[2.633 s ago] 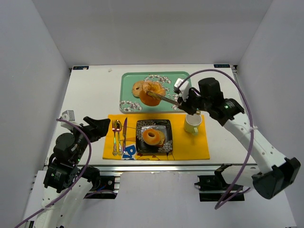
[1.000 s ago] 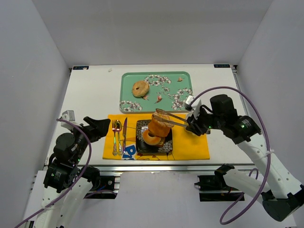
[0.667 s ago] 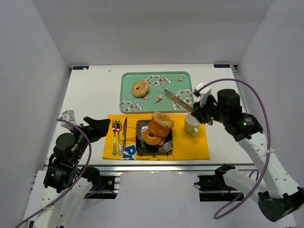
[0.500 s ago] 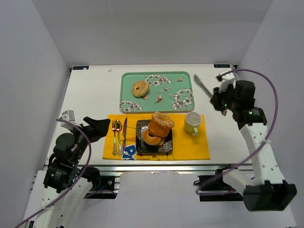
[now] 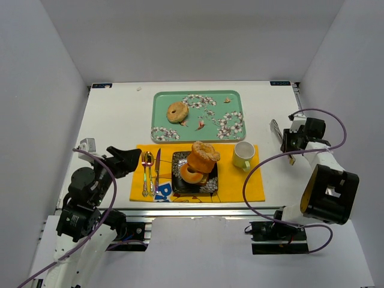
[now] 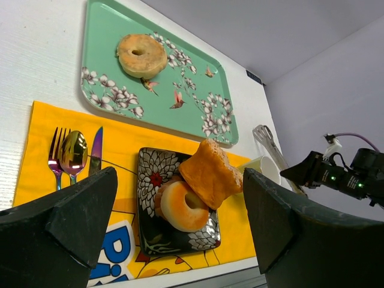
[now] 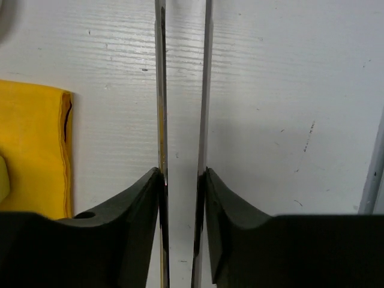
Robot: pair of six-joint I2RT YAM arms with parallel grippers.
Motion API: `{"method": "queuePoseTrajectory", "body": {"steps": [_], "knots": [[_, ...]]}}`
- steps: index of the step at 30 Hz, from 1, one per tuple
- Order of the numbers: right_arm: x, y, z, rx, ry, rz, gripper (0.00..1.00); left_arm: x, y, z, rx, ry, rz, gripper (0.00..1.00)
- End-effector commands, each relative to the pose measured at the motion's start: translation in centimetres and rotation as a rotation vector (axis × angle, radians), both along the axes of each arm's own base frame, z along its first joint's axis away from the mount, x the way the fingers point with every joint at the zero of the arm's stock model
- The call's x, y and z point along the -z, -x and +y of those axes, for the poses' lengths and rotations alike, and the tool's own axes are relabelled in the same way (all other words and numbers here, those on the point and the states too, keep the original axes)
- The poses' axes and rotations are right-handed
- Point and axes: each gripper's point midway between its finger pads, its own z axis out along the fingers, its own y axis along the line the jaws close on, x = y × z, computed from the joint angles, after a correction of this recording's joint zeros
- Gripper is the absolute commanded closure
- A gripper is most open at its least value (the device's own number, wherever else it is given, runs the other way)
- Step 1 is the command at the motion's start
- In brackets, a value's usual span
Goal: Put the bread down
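While the left gripper (image 5: pixel 133 158) hangs over the near left of the tabletop (image 5: pixel 114 114), its jaws stand wide apart. Just ahead and to the right of those jaws lie a fork (image 6: pixel 57 147), a spoon (image 6: pixel 73 153) and a knife (image 6: pixel 97 147), side by side on the left end of a yellow placemat (image 5: pixel 240 180). Farther right of them, a black flowered plate (image 5: pixel 207 157) sits on the same placemat. The bread (image 5: pixel 204 155) rests on it, tilted, leaning on a ring-shaped bun (image 5: pixel 191 174) that lies flat on the plate. Beyond the plate, well ahead of the left jaws, a green tray (image 5: pixel 157 108) carries a second bun (image 5: pixel 177 112). A pale cup (image 5: pixel 243 155) stands on the placemat's right end, between the plate and the right jaws. At the far right, the right gripper (image 7: pixel 182 180) has its jaws clamped on metal tongs (image 7: pixel 161 90). The two arms of the tongs run out ahead of the jaws, close together with a narrow gap, along bare tabletop well apart from the bread.
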Motion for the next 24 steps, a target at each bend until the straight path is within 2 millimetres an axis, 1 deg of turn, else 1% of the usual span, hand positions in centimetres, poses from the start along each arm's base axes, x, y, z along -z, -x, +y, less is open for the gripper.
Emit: {"method": "queuePoseTrajectory", "body": {"steps": [1, 2, 3, 4, 5, 6, 9, 10, 11, 13, 14, 15, 16, 17, 18, 19, 20, 21, 22, 23, 24], "knots": [[0.7, -0.9, -0.3, -0.016, 0.012, -0.043, 0.59, 0.0, -0.5, -0.4, 0.011, 0.007, -0.003, 0.06], [1.3, -0.6, -0.3, -0.014, 0.009, -0.025, 0.53, 0.1, -0.5, -0.4, 0.010, 0.008, -0.001, 0.06], [2.1, -0.2, -0.2, -0.009, 0.001, -0.002, 0.42, 0.1, -0.6, -0.4, 0.010, 0.009, -0.004, 0.06], [3.0, 0.4, -0.1, -0.009, -0.006, 0.020, 0.37, 0.1, -0.7, -0.4, 0.009, 0.011, -0.002, 0.06], [3.4, 0.6, 0.0, -0.011, -0.013, 0.033, 0.32, 0.2, -0.7, -0.5, 0.011, 0.011, 0.000, 0.06], [3.9, 0.9, 0.0, -0.012, -0.019, 0.050, 0.22, 0.2, -0.8, -0.6, 0.014, 0.011, 0.000, 0.06], [4.5, 1.4, 0.3, -0.016, -0.037, 0.079, 0.15, 0.2, -1.1, -0.7, 0.021, 0.002, 0.007, 0.06], [4.4, 1.4, 0.2, -0.015, -0.040, 0.078, 0.14, 0.4, -1.3, -0.8, 0.022, -0.007, 0.016, 0.06], [3.8, 1.1, 0.1, -0.013, -0.046, 0.065, 0.13, 0.3, -1.3, -0.8, 0.024, -0.010, 0.015, 0.06], [2.1, 0.9, -0.3, -0.014, -0.056, 0.031, 0.11, -0.1, -1.3, -0.7, 0.022, -0.020, 0.011, 0.06], [0.6, 0.2, -0.5, -0.018, -0.052, -0.004, 0.11, -0.1, -1.3, -0.7, 0.021, -0.023, 0.014, 0.06], [-1.0, 0.3, -0.5, -0.020, -0.045, -0.020, 0.11, -0.2, -1.2, -0.6, 0.017, -0.024, 0.011, 0.06], [-2.1, 0.2, -0.3, -0.046, -0.041, -0.036, 0.11, -0.3, -1.2, -0.5, 0.013, -0.025, 0.011, 0.06], [-5.2, -0.8, -0.5, -0.061, -0.022, -0.105, 0.11, -0.3, -1.1, -0.5, 0.012, -0.025, 0.012, 0.05], [-6.1, -0.4, -0.2, -0.065, -0.025, -0.095, 0.11, -0.4, -1.1, -0.4, 0.010, -0.022, 0.012, 0.05], [-7.6, -0.7, -0.1, -0.075, -0.026, -0.123, 0.11, -0.3, -1.0, -0.4, 0.010, -0.021, 0.013, 0.05], [-9.3, -1.0, 0.1, -0.073, -0.024, -0.153, 0.11, -0.2, -1.0, -0.4, 0.010, -0.020, 0.015, 0.05], [-12.0, -1.9, 0.0, -0.077, -0.013, -0.205, 0.11, -0.2, -1.0, -0.4, 0.009, -0.019, 0.016, 0.05], [-13.0, -1.8, 0.3, -0.081, -0.022, -0.214, 0.11, -0.2, -1.0, -0.6, 0.017, -0.016, 0.016, 0.05], [-14.5, -2.1, 1.0, -0.078, -0.040, -0.247, 0.11, -0.3, -1.0, -0.6, 0.018, -0.016, 0.012, 0.05], [-16.6, -2.6, 1.3, -0.080, -0.038, -0.293, 0.10, -0.2, -1.1, -0.7, 0.022, -0.019, 0.017, 0.05]]}}
